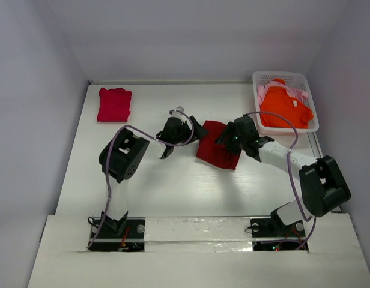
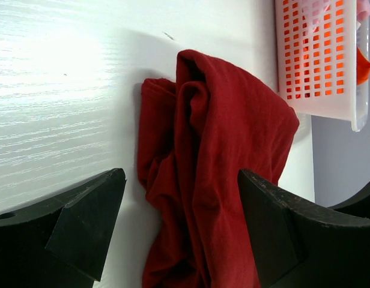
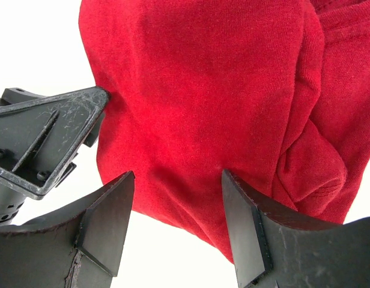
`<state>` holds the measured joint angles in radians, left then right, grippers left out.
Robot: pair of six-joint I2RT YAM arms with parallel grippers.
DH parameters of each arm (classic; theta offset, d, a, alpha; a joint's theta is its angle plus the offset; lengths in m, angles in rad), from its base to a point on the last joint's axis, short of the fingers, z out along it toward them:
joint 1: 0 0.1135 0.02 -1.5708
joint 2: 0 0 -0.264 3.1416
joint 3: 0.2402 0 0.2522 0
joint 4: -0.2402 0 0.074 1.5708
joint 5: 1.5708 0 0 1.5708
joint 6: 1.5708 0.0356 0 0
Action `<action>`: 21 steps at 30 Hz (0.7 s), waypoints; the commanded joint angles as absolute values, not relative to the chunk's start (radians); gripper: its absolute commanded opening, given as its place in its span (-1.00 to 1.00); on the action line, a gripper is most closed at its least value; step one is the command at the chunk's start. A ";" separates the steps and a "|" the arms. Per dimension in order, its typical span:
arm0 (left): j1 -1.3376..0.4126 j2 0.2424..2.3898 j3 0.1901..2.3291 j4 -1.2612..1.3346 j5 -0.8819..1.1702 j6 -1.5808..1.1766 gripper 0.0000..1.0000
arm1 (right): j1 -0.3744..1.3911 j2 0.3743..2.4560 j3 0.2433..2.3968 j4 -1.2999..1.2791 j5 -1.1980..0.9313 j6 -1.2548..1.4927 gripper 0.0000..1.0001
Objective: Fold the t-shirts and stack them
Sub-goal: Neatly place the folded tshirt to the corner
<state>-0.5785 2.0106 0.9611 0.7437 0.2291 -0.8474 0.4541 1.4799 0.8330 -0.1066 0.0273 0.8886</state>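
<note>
The white basket [image 1: 293, 75] in the far right corner holds the orange shirt [image 1: 284, 108] and the pale pink shirt [image 1: 264, 91], and mid-table the crumpled dark red shirt [image 1: 216, 147] sits between the left gripper [image 1: 197, 129] and the right gripper [image 1: 230, 139], both spread wide, gripping nothing.

Bright, even overhead light flattens the white surface [image 1: 173, 192] in the top view, and the shadows under the arms are faint. In the left wrist view, glare burns out the surface at upper left, and the dark red t-shirt [image 2: 221, 150] throws a soft grey shadow to its left. The right wrist view shows the cloth weave sharply against blown-out white.
</note>
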 commanded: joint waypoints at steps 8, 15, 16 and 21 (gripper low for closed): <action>-0.575 2.057 0.877 0.557 0.262 -0.831 0.53 | 0.466 1.561 0.847 -0.097 0.040 0.917 0.28; -0.575 2.057 0.873 0.613 0.302 -0.857 0.53 | 0.466 1.654 0.785 0.055 -0.017 0.925 0.27; -0.575 2.071 0.876 0.626 0.317 -0.864 0.53 | 0.466 1.667 0.779 0.061 -0.012 0.923 0.27; -0.609 2.118 0.908 0.683 0.345 -0.891 0.50 | 0.466 1.710 0.750 0.104 -0.029 0.928 0.26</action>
<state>-0.5766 2.0380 0.9325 0.8486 0.3149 -0.8902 0.4534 1.6398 0.8059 0.1093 -0.0223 0.9260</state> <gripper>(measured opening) 0.752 0.633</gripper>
